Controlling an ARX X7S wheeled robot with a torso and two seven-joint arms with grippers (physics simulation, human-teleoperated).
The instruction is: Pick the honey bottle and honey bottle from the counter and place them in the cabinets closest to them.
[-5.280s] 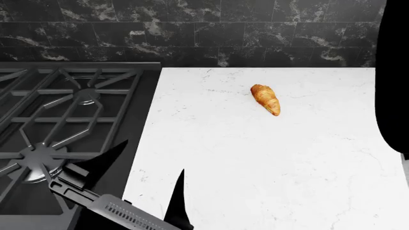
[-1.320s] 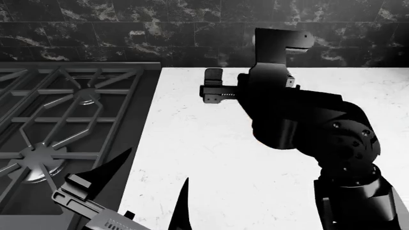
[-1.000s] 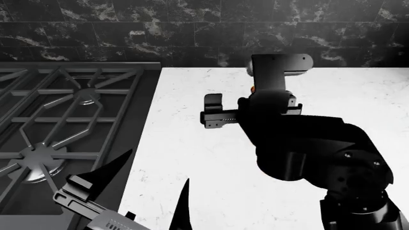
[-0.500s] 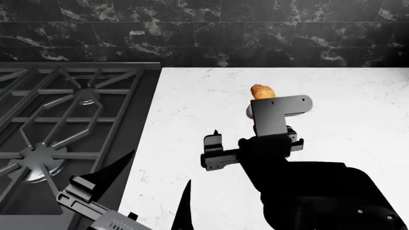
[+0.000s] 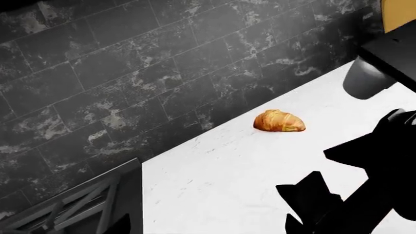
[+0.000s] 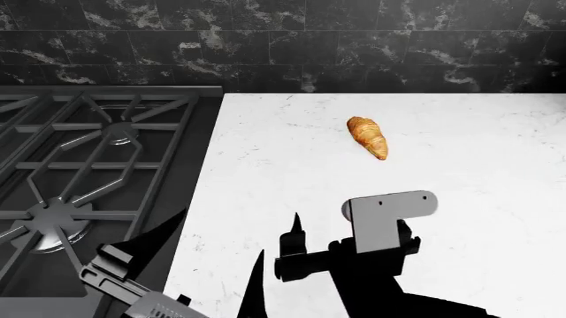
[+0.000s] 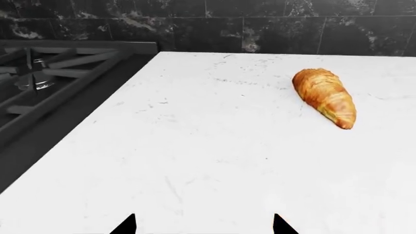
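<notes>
Lying alone on the white counter, a croissant sits at twelve o'clock from the right tool, whose two fingertips stand wide apart, holding nothing. At eight o'clock the left tool is spread wide too, beside the stove. Neither honey bottle shows.

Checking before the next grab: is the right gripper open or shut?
Open. The right gripper's two dark fingertips stand apart over the bare white counter, nothing between them.
</notes>
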